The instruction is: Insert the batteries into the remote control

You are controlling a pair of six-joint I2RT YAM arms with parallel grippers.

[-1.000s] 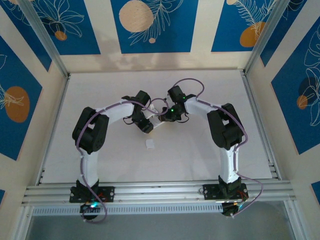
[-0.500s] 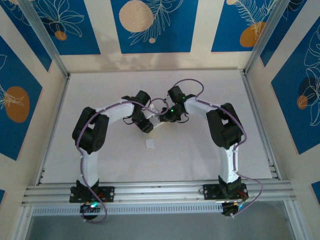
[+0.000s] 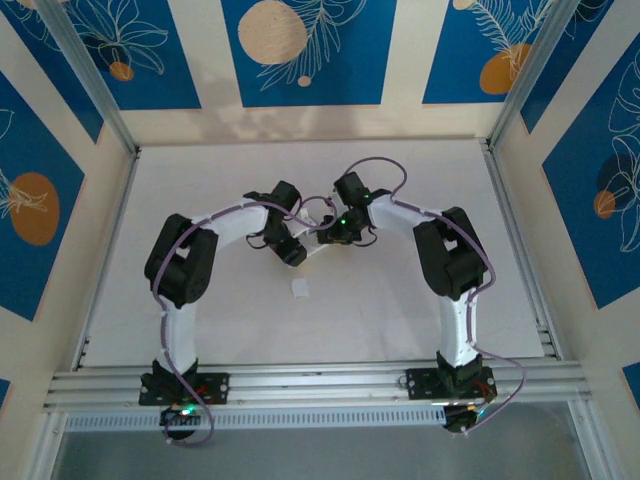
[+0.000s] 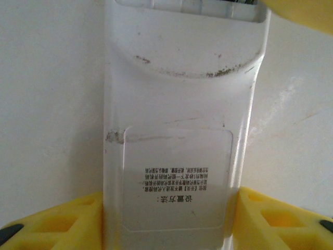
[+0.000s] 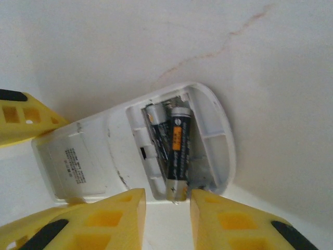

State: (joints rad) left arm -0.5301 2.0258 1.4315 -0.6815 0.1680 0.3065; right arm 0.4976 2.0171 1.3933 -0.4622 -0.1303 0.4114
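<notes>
The remote control (image 4: 177, 130) lies back side up, its printed label facing the left wrist camera. My left gripper (image 4: 169, 219) is shut on its sides near the label end. In the right wrist view the remote control (image 5: 99, 156) has its compartment uncovered, and two batteries lie in it. One battery (image 5: 178, 151) with an orange mark sits slightly tilted, its silver end poking past the compartment rim. The other battery (image 5: 157, 130) lies deeper beside it. My right gripper (image 5: 167, 208) is open just short of that silver end, with neither finger touching it. From above, both grippers meet at mid-table (image 3: 315, 240).
A small white square cover piece (image 3: 299, 289) lies on the white table (image 3: 200, 200) just in front of the grippers. Patterned walls and metal rails (image 3: 300, 385) enclose the table on all sides.
The right gripper's jaws have spread apart. Both arms stay almost where they were, and the left gripper keeps its hold on the remote.
</notes>
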